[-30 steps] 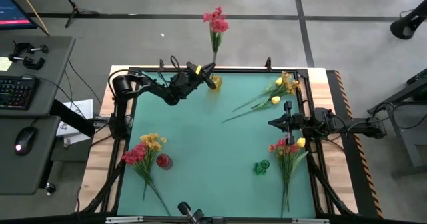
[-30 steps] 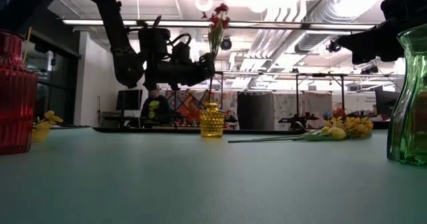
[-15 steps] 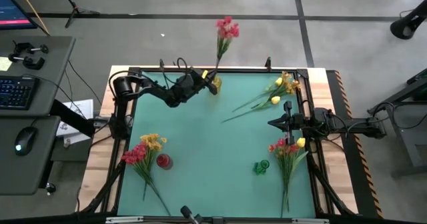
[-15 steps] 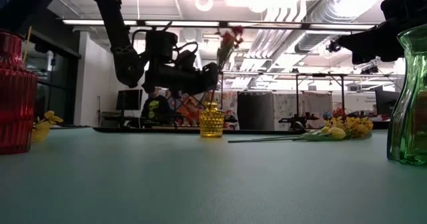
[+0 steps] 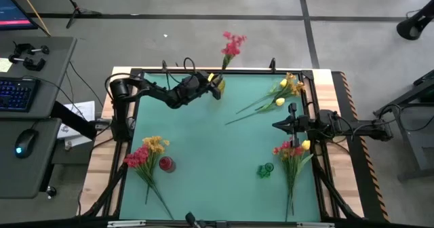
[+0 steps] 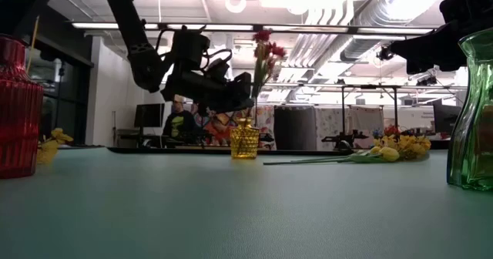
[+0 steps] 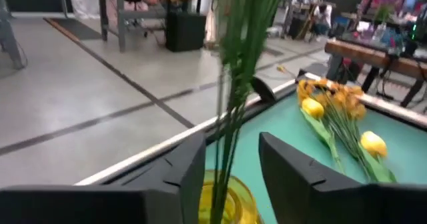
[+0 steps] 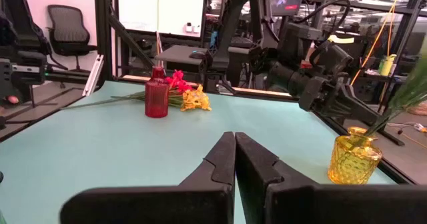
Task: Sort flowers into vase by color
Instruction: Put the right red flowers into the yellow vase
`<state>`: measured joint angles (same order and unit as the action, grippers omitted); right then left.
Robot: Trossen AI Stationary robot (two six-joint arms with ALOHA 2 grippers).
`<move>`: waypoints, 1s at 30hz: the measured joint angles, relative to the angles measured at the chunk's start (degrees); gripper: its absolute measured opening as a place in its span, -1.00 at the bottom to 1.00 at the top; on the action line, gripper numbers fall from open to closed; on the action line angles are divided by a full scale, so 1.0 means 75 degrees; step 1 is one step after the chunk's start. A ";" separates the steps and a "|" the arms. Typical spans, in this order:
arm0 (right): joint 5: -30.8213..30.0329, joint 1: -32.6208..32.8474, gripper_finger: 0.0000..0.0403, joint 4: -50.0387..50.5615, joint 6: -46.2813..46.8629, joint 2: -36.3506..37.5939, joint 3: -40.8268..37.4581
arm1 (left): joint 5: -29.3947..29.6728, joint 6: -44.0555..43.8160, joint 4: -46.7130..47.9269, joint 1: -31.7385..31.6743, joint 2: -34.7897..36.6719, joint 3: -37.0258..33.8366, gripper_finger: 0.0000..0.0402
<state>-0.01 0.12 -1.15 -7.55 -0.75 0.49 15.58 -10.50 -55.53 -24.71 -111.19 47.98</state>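
Red-pink flower [image 5: 232, 45] is standing in the yellow vase [image 5: 218, 85] at the tabletop's [image 5: 203, 140] far edge, leaning outward. Left gripper [image 5: 207, 83] is parting, fingers either side of the stem. Right gripper [image 5: 277, 125] is waiting clenched between yellow sprays [image 5: 285, 92] and a mixed bunch [image 5: 293, 153].

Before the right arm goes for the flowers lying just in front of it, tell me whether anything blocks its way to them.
Nothing visible does. The right gripper is shut over bare green mat, and the flower bunch lies flat right beside it. The green vase stands off to the side, clear of that path.
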 joint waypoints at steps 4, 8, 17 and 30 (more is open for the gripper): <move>0.0000 0.0001 -1.00 0.0001 0.0000 0.0001 -0.0003 | -0.0003 0.0022 0.0767 0.0177 0.0549 -0.0005 -0.21; 0.0000 0.0000 -1.00 0.0000 0.0000 0.0000 -0.0002 | -0.0005 0.0483 0.1974 0.0334 0.1295 -0.0005 -0.13; 0.0000 0.0000 -1.00 0.0000 0.0000 0.0000 0.0000 | -0.0626 0.0228 0.5791 0.0888 0.3069 -0.0002 -0.09; 0.0000 0.0000 -1.00 0.0002 0.0000 0.0003 0.0000 | -0.2071 0.0526 0.7551 0.3423 0.3421 -0.0005 -0.09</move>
<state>-0.01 0.12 -1.13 -7.55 -0.73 0.49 0.04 -6.56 1.10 0.96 -85.54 47.94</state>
